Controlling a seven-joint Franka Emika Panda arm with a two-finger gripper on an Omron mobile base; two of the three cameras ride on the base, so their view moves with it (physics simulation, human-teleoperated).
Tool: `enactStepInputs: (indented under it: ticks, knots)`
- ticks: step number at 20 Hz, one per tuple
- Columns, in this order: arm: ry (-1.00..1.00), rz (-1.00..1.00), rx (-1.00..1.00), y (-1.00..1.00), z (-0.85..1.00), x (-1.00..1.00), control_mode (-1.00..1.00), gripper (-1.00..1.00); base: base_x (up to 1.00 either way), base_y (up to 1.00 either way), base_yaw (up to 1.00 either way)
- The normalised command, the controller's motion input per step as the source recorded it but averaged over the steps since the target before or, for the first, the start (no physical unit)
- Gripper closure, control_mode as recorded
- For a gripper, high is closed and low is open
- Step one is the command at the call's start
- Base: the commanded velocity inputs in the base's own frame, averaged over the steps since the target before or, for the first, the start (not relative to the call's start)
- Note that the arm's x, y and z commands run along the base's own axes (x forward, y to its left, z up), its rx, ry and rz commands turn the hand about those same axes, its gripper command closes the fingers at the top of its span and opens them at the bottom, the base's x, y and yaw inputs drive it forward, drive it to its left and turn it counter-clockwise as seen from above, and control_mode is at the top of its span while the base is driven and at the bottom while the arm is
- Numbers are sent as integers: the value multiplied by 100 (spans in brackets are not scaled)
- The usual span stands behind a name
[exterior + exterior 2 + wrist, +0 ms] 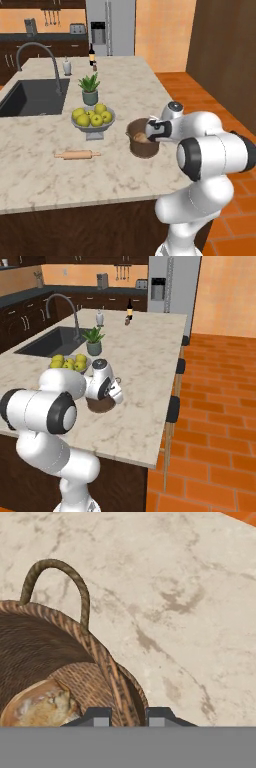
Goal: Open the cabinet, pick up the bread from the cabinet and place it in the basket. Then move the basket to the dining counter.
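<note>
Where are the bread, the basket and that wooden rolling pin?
bread (37,704): hand view, its crusty top.
basket (143,148): left base view, its front wall.
rolling pin (77,155): left base view, middle of the barrel.

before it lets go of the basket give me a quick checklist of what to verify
1. Bread inside the basket: ok, it lies at the bottom in the hand view.
2. Gripper shut on the basket rim: ok, the fingertips straddle the woven wall.
3. Basket over the dining counter: ok, beige stone top shows around it.
4. Basket resting flat on the top: cannot tell, its base is hidden behind the arm.
5. Room beside the basket: ok, the fruit bowl and rolling pin lie apart from it.
6. Distance from the counter edge: ok, stone shows on all visible sides.
</note>
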Motion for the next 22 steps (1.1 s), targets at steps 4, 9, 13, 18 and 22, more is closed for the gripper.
enactStepInputs:
  ticks: [4,9,13,18,22]
  knots:
    - [0,-2,0,0,-2,39,-100,100,0,0,0]
    - [0,-2,0,0,-6,45,-100,100,0,0,0]
    - [0,-1,0,0,-14,4,-100,100,0,0,0]
    - [0,-2,0,0,-16,1,-100,-100,0,0,0]
    - [0,-1,1,0,8,-2,-100,-100,0,0,0]
